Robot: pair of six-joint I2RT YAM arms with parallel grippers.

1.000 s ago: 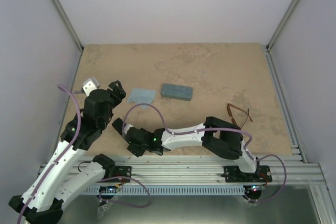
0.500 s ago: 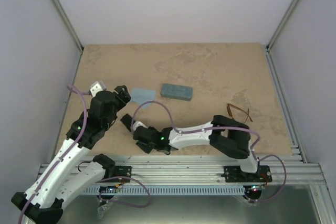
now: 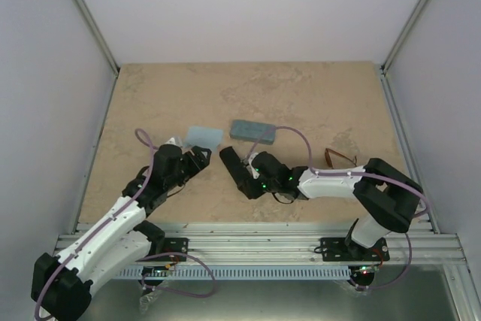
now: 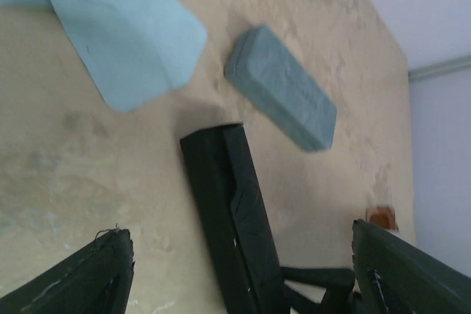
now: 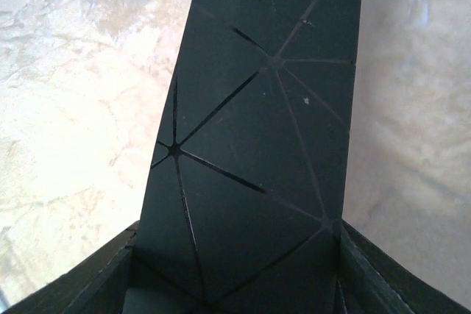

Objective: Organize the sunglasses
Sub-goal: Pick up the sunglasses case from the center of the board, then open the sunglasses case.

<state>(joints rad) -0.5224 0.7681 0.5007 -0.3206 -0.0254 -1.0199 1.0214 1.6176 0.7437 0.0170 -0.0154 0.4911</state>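
Note:
The brown sunglasses (image 3: 340,159) lie on the table at the right, arms unfolded; a brown bit of them shows in the left wrist view (image 4: 383,217). The black sunglasses are not in view. My right gripper (image 3: 252,178) is shut on an oblong black case (image 3: 233,163), which fills the space between its fingers in its wrist view (image 5: 257,145). My left gripper (image 3: 198,157) is open and empty, just left of the case, with the case (image 4: 232,211) between and beyond its fingers (image 4: 107,270).
A grey-blue case (image 3: 252,131) lies just behind the black case, also in the left wrist view (image 4: 283,87). A light-blue cloth (image 3: 203,137) lies left of it, partly folded (image 4: 118,34). Walls close in the table on three sides.
My right gripper has carried the black case to the right and away from the near edge. My left gripper has swung right and nearer, closing in on the case.

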